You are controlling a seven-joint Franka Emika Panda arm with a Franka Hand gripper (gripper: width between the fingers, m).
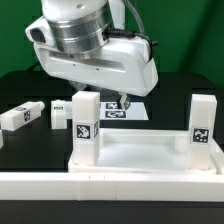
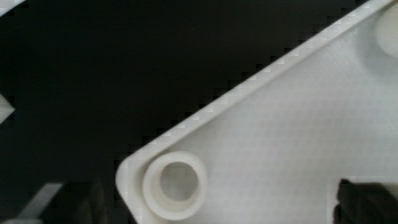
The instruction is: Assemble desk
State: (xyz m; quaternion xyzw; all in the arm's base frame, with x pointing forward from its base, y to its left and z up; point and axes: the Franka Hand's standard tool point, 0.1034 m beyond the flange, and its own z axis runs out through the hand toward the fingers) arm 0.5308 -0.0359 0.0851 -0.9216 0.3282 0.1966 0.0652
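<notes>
The white desk top (image 1: 140, 152) lies flat in the middle of the exterior view. Two tagged white legs stand upright on it, one at the exterior view's left (image 1: 86, 120) and one at the right (image 1: 204, 124). Two more legs (image 1: 20, 116) (image 1: 58, 111) lie loose on the black table at the left. My gripper (image 1: 122, 100) hangs low over the desk top's far edge. In the wrist view the gripper (image 2: 214, 205) is open, with dark fingers (image 2: 365, 200) wide apart on either side of the desk top's corner (image 2: 285, 120) and its empty round socket (image 2: 175, 186).
The marker board (image 1: 135, 110) lies on the table behind the desk top, under the arm. A low white border wall (image 1: 100, 186) runs along the front. Green backdrop behind.
</notes>
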